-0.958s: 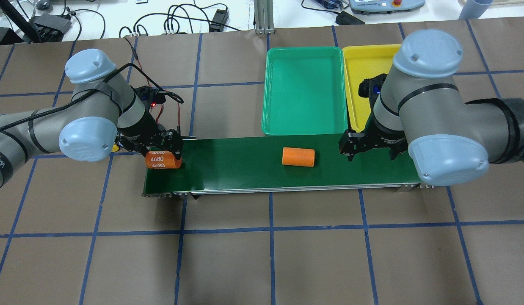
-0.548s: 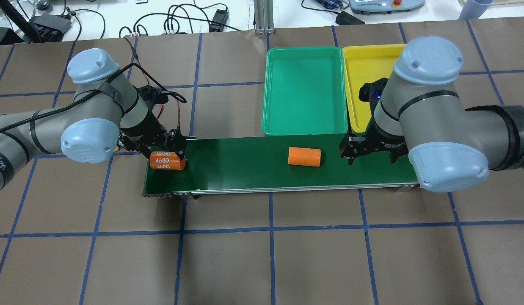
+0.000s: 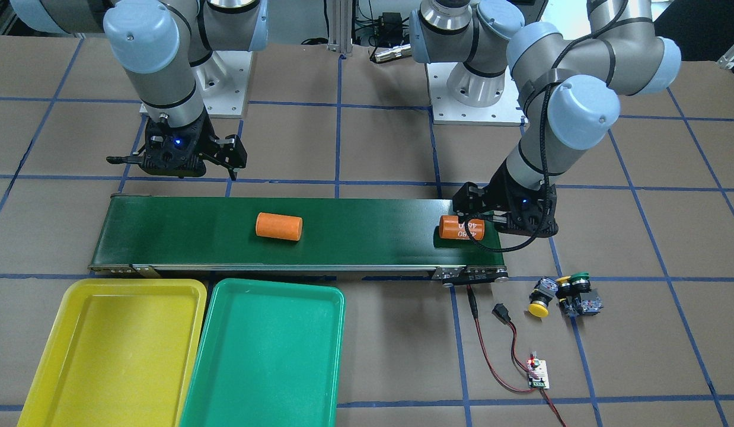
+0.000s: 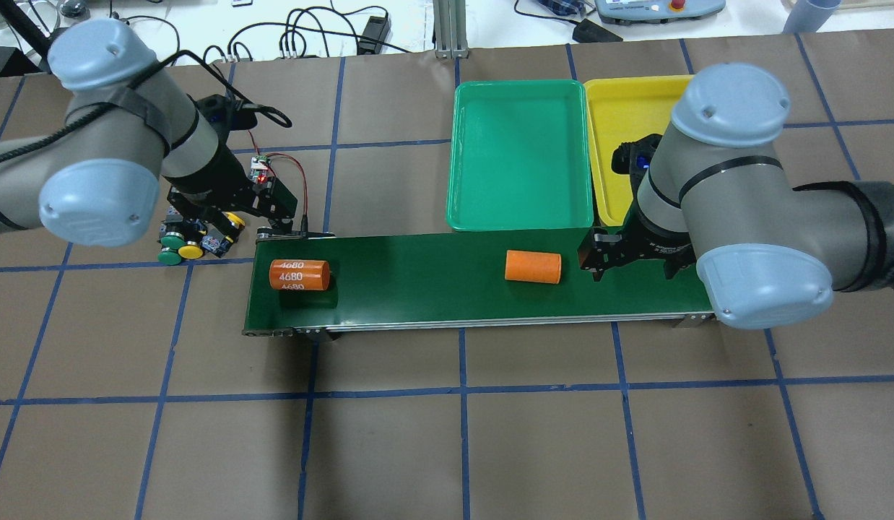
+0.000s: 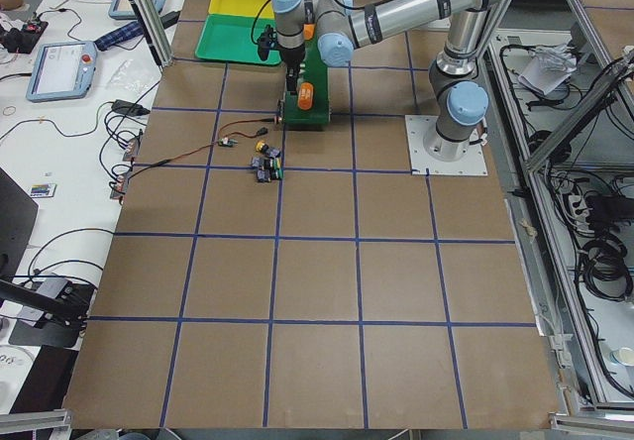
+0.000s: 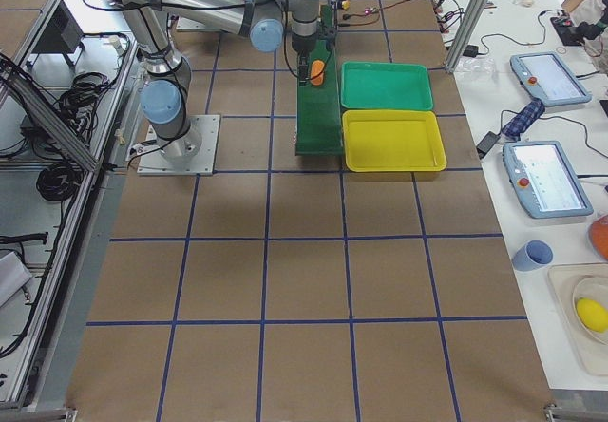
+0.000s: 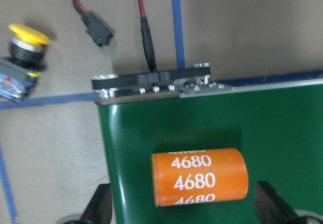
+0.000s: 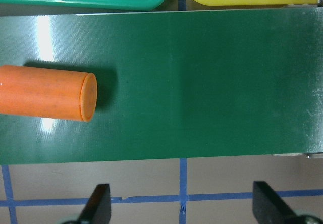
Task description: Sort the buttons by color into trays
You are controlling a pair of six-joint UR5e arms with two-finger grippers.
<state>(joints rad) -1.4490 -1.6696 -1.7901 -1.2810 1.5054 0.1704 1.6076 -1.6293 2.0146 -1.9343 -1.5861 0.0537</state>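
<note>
A: Where are the small push-button switches, the ones with round yellow and green caps on black-grey blocks?

B: They're bunched on the brown table just past one end of the long dark-green conveyor belt, the end where the orange cylinder marked 4680 lies. None is in the shallow yellow plastic tray or the shallow green plastic tray. Both trays sit alongside the belt's other end.

A: And the claws?

B: The left gripper has its fingers wide apart, high above the marked cylinder without touching it. The right gripper is spread and empty. It hovers at the belt's tray end, near the plain orange cylinder.

A: How would a switch handle?

B: Light, rigid plastic, I'd judge, and the domed cap looks slippery. Pinch the flat sides of the squared block. The switches touch each other, so a neighbour may get nudged.
</note>
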